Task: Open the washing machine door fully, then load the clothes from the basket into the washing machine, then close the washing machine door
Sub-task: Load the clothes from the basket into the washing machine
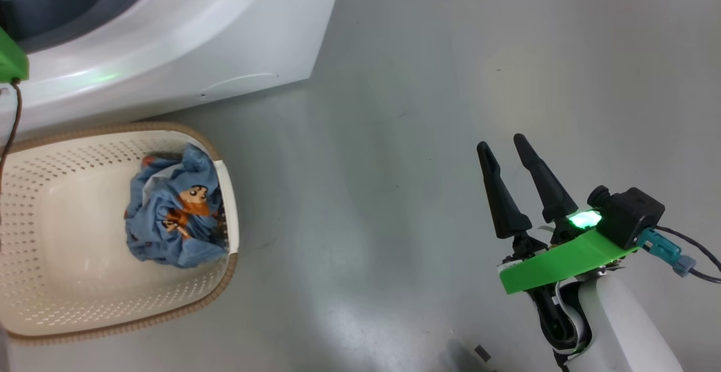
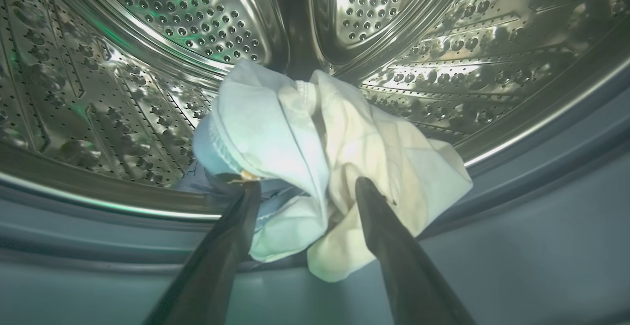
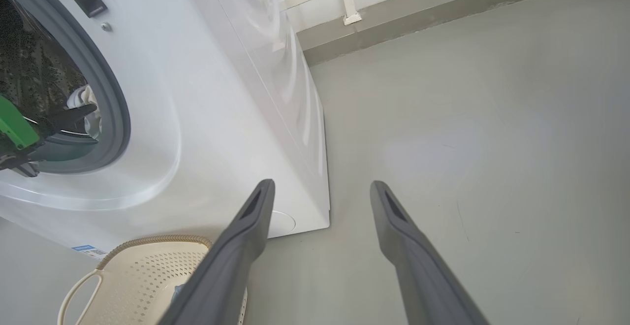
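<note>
The left gripper [image 2: 305,184] is reaching into the mouth of the washing machine [image 1: 225,39], its two dark fingers spread well apart. The pale blue and white garments [image 2: 315,133] sit bunched between and just beyond the fingertips. They seem to rest on the lip where the steel drum [image 2: 172,15] meets the grey gasket [image 2: 541,226], with a white fold hanging over the edge towards the gripper. With the fingers that wide, I judge this load set down rather than pinched.

The right gripper [image 1: 501,142] hangs over the bare grey floor [image 1: 394,163], well away from the machine. Its fingers are also apart and hold nothing.

The basket [image 1: 67,304] stands on the floor just in front of the machine. One blue printed garment [image 1: 174,208] is crumpled against its right-hand wall.

The step in hand is loading, and it looks partly done. The next move calls for drawing the left gripper straight back out of the opening without snagging the hanging fold. That fold may want a nudge deeper so it cannot catch in the seal. After that comes a reach down into the basket for the blue garment, and only then the washing machine door
</note>
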